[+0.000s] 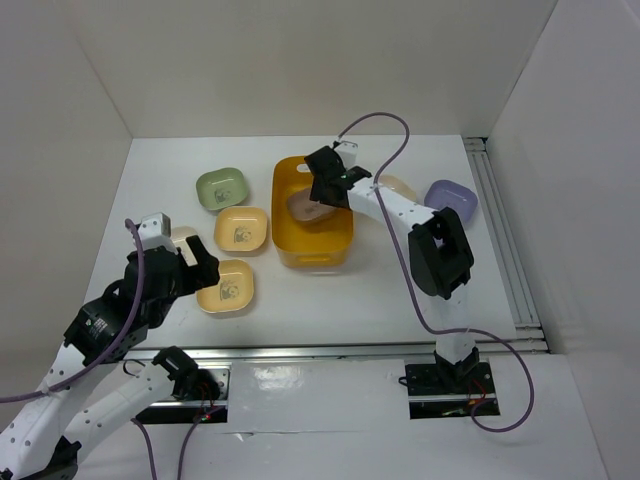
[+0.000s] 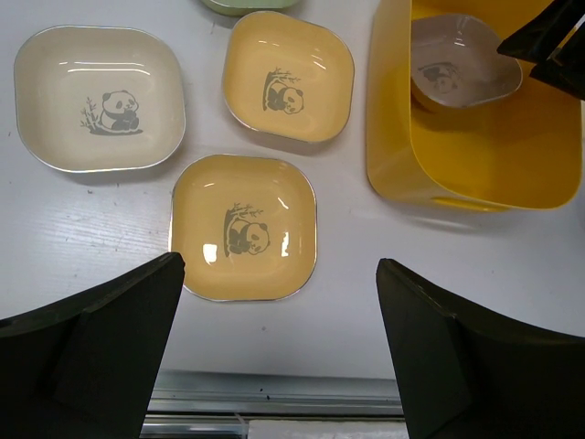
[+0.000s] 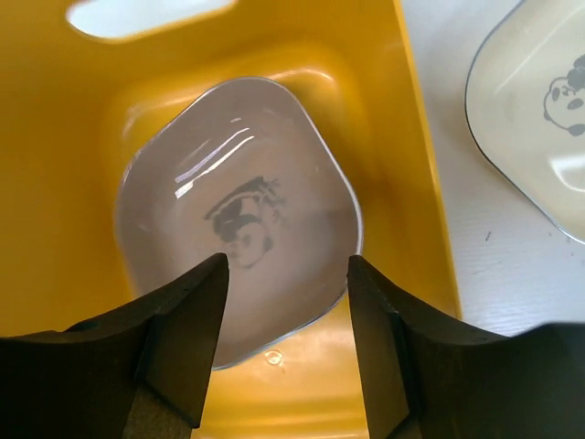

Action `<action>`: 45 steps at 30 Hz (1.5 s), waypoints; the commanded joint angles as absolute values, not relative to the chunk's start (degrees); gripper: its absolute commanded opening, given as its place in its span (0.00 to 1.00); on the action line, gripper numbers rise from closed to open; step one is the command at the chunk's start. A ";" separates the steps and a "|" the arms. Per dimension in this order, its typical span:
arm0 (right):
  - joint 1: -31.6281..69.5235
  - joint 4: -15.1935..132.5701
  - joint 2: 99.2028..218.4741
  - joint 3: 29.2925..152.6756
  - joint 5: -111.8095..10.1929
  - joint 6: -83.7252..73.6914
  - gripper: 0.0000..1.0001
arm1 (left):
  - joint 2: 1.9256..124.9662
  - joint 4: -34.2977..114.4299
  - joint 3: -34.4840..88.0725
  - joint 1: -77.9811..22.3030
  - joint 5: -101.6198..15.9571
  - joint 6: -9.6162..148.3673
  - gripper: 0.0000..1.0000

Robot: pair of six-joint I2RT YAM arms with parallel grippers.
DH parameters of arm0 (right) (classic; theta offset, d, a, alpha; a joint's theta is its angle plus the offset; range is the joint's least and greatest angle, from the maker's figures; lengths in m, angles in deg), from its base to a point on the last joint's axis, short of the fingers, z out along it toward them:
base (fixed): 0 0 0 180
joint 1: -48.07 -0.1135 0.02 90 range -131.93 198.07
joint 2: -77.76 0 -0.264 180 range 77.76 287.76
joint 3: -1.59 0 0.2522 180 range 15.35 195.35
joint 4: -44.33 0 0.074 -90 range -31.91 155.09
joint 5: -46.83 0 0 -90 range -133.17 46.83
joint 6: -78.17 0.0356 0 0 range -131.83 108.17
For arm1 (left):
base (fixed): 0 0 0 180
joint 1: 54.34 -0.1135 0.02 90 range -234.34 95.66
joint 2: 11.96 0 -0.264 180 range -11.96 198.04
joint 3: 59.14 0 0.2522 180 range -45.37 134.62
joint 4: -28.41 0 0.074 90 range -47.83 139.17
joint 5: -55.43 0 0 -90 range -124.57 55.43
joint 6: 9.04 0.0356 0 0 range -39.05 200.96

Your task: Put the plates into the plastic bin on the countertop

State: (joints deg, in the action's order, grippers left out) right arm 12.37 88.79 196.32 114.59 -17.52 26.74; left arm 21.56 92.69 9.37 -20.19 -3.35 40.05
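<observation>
The yellow-orange bin (image 1: 312, 245) stands mid-countertop with a brown plate (image 1: 303, 208) lying in its far end. My right gripper (image 1: 326, 186) hangs open and empty just above that plate (image 3: 238, 219), inside the bin's walls (image 3: 425, 183). My left gripper (image 1: 197, 266) is open and empty above the near yellow plate (image 2: 244, 227). A second yellow plate (image 2: 288, 76) and a cream plate (image 2: 99, 99) lie beyond it. A green plate (image 1: 221, 189) lies left of the bin. A lavender plate (image 1: 451, 200) and a cream plate (image 3: 539, 119) lie to its right.
White walls bound the countertop (image 1: 330, 295) at the back and both sides. A metal rail (image 1: 505, 240) runs along the right side and another along the near edge (image 2: 274, 398). The right arm's cable loops over the bin's right side.
</observation>
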 commanded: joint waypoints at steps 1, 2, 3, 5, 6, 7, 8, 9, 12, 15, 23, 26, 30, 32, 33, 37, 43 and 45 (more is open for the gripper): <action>10.73 89.99 194.13 119.23 -16.19 26.93 0.62 | 21.09 91.74 9.73 -20.59 -2.75 39.38 1.00; 10.72 90.52 193.52 120.37 -16.18 26.41 0.64 | 21.09 91.74 9.73 -20.59 -2.75 39.38 1.00; 10.72 90.52 191.77 120.38 -16.18 25.36 0.67 | 21.09 91.74 9.73 -20.59 -2.75 39.38 1.00; 10.11 90.00 189.57 120.91 -16.18 23.86 0.72 | 21.09 91.74 9.73 -20.59 -2.75 39.38 1.00; 11.24 90.00 187.21 120.91 -16.18 22.55 0.77 | 21.09 91.74 9.73 -20.59 -2.75 39.38 1.00; 12.03 90.52 185.88 120.91 -16.18 22.01 0.77 | 21.09 91.74 9.73 -20.59 -2.75 39.38 1.00; 12.91 90.52 184.47 120.91 -16.18 21.40 0.80 | 21.09 91.74 9.73 -20.59 -2.75 39.38 1.00; 13.88 90.52 183.06 118.82 -16.88 20.78 0.83 | 21.09 91.74 9.73 -20.59 -2.75 39.38 1.00; 19.50 90.87 178.40 114.16 -18.38 19.19 0.87 | 21.09 91.74 9.73 -20.59 -2.75 39.91 1.00; 25.47 92.89 176.29 107.94 -18.91 19.19 0.87 | 21.09 91.74 9.73 -20.59 -3.28 39.91 1.00; 36.82 83.76 176.01 91.82 -26.29 19.90 0.78 | 21.09 91.21 9.73 -20.59 -4.33 40.44 1.00; 37.62 82.53 178.82 93.04 -27.52 19.28 0.75 | 21.09 91.21 9.73 -20.59 -4.34 40.96 1.00; 37.62 82.53 182.17 94.89 -27.52 19.28 0.75 | 21.09 90.69 9.73 -20.59 -4.34 40.97 1.00; 37.62 82.53 183.31 94.89 -27.52 19.28 0.75 | 21.09 90.69 9.73 -20.59 -4.86 40.97 1.00; 37.62 81.92 184.18 94.89 -27.52 19.28 0.75 | 21.09 90.69 9.73 -20.59 -4.86 40.97 1.00; 37.62 80.77 186.56 94.36 -28.14 19.28 0.72 | 21.61 90.69 9.73 -20.59 -4.86 40.97 1.00; 38.14 79.63 189.38 94.36 -29.19 19.28 0.63 | 21.61 90.69 9.73 -20.59 -4.86 40.97 1.00; 38.14 79.63 190.08 94.36 -29.19 19.28 0.60 | 22.14 90.69 9.73 -20.59 -4.86 40.97 1.00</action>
State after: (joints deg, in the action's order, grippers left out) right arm 37.79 83.13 189.48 92.71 -28.91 19.76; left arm 21.64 92.65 9.37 -20.19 -4.86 40.27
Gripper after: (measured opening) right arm 0.606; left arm 0.997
